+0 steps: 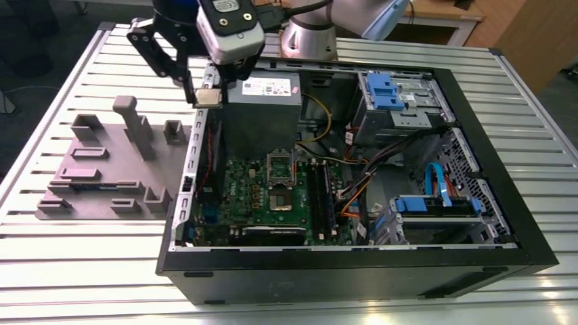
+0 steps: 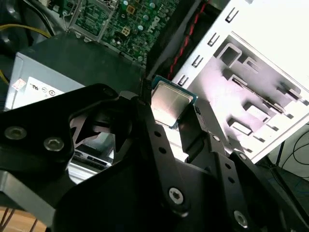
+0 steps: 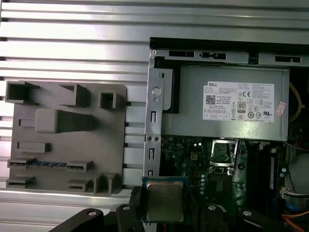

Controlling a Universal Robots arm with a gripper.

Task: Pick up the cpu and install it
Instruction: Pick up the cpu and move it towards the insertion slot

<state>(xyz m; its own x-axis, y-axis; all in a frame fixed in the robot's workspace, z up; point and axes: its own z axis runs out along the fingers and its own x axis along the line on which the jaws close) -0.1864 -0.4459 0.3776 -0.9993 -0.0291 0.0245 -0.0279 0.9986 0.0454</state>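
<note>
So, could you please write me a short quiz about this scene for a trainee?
1. True or false: the tool is shut on the cpu.
2. Where does the grey fixture block lie relative to the computer case? A) inside it B) on the table, at the exterior view's left of it C) on top of it
3. Fill in: the motherboard is ___ in colour.
Key: 1 true; 2 B; 3 green.
</note>
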